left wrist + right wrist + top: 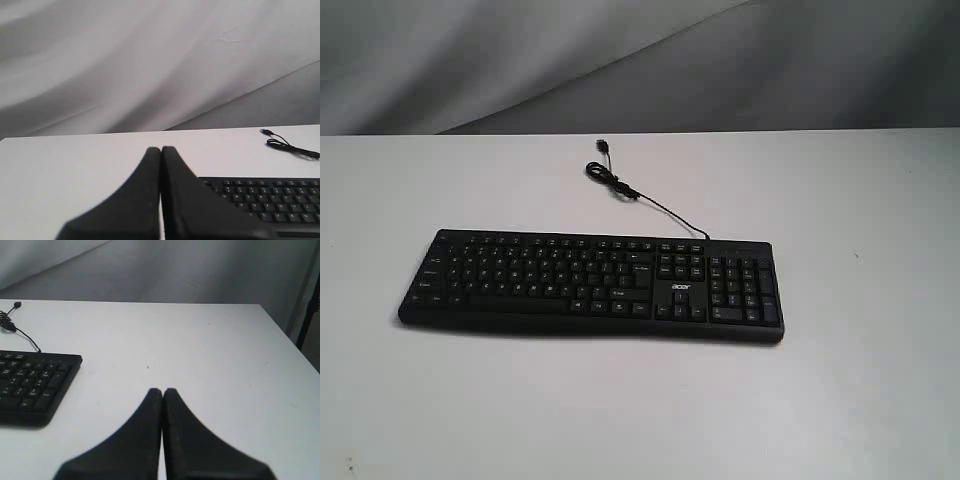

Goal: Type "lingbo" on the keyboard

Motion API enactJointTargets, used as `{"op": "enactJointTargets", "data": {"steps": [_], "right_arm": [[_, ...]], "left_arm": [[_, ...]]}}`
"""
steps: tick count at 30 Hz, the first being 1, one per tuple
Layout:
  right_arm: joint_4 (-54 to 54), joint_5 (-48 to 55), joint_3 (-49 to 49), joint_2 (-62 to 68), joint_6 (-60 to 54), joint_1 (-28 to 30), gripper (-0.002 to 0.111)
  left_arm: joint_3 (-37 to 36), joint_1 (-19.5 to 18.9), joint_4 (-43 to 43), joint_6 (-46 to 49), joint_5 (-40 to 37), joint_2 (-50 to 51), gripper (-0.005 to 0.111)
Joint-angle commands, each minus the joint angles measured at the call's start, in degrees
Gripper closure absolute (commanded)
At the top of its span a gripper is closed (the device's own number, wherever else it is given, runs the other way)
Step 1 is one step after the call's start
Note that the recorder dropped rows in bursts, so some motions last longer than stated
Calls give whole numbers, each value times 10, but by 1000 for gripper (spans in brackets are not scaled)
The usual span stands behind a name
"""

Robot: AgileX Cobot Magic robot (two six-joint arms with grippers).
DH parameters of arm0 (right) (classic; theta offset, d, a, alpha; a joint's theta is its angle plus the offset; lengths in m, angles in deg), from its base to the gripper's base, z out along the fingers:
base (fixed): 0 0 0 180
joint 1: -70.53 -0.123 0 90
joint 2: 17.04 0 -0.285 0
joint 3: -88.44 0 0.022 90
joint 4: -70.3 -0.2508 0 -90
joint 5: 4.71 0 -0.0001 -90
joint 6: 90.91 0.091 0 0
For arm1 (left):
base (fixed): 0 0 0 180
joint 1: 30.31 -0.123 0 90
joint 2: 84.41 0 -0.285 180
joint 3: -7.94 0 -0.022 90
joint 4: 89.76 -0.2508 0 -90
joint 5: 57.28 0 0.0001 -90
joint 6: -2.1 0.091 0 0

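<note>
Left pincer [161, 150] and right pincer [163, 391] are closed, empty, off the keyboard [590, 285] at frame centre; I think typing is not yet started, and next one tip must find "l".

Keyboard [590, 285]: black plastic housing and keys, matt finish with a faint sheen on the key tops; legends printed in white.

Cable [665, 210]: thin, black, smooth sheath that looks like rubber or plastic.

Table [620, 420]: white top, smooth and matt, with a few small dark specks.

Backdrop [570, 50]: grey cloth, soft and matt, lying in broad folds.

Left gripper [161, 149] and right gripper [162, 390]: all 4 fingers black, matt and smooth; the material cannot be told.
</note>
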Motion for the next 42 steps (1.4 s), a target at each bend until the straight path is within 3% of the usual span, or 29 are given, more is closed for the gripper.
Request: {"op": "enactJointTargets", "data": {"steps": [1,10,16,22,24,26,28,31,34,39,42], "right_arm": [[-1,1,2,-2,2,6,108],[4,-26,2,-2,0,6,108],[-8,-236,2,-2,0,6,108],[-9,-310,2,-2,2,6,108],[-9,-390,2,-2,7,6,108],[-20,-503,2,-2,91,5,108],[-6,-548,2,-2,161,5,108],[-1,-444,-71,40,166,5,108],[14,-315,-187,168,166,5,108],[74,-255,-357,415,165,5,108],[133,-167,-481,561,164,4,108]], "left_arm": [[-3,4,0,-1,3,-3,106],[-3,4,0,-1,3,-3,106],[-3,4,0,-1,3,-3,106],[-3,4,0,-1,3,-3,106],[-3,4,0,-1,3,-3,106],[-3,4,0,-1,3,-3,106],[-3,4,0,-1,3,-3,106],[-3,4,0,-1,3,-3,106],[-3,4,0,-1,3,-3,106],[-3,4,0,-1,3,-3,106],[-3,4,0,-1,3,-3,106]]}}
